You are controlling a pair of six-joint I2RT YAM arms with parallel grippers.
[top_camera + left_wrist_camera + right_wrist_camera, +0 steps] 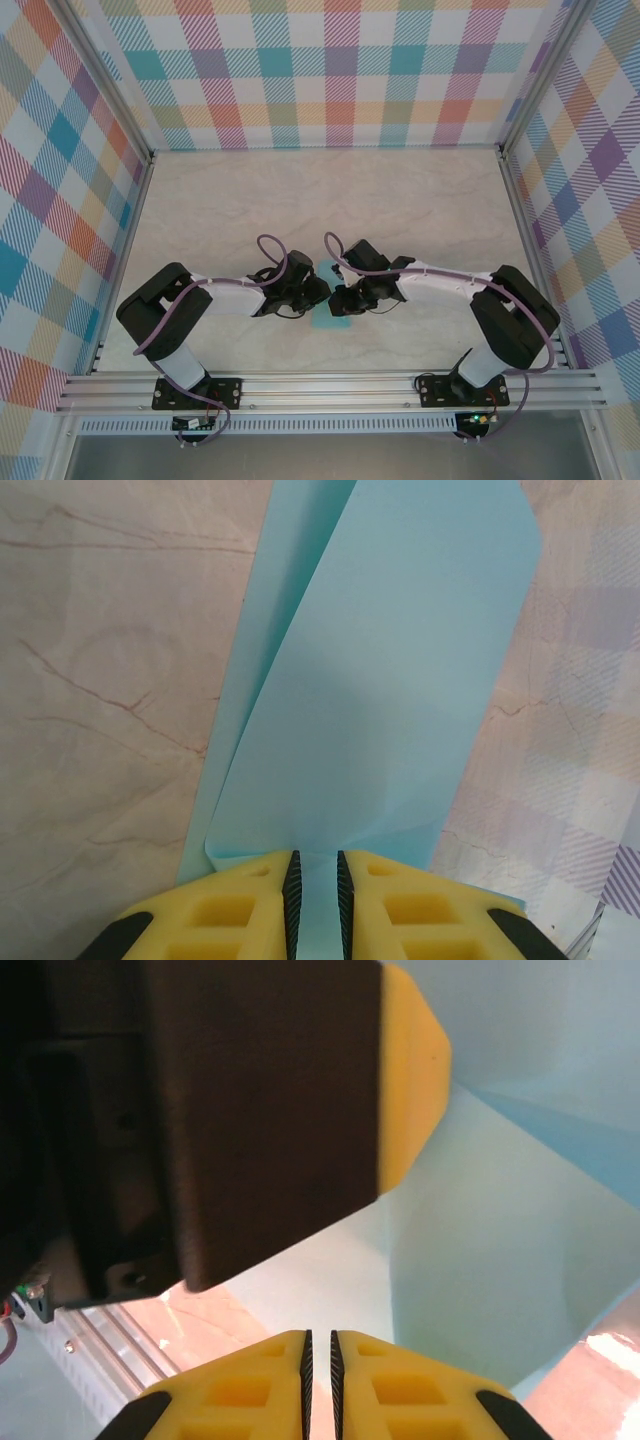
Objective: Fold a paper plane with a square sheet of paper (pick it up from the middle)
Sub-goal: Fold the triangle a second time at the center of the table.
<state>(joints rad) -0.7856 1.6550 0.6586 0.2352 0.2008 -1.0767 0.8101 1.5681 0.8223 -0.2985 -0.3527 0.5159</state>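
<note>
Top external: both tools meet at frame centre over the worktop (400, 200), left tool (318, 292) and right tool (338, 300) nearly touching. The sheet of paper (325, 318) shows as cyan slivers above and below them, so its long axis likely runs up-down in the frame. Left wrist: the left tool (317, 900) is narrow and pinches the paper's near end. The sheet is already folded lengthwise into a slim layered strip running from bottom centre to the upper right, and its far end is blunt, not pointed. Right wrist: the right tool (320, 1380) is almost closed, apparently nipping a paper edge, with a raised flap at right. Judged roughly midway, with nose and wings not yet formed.
</note>
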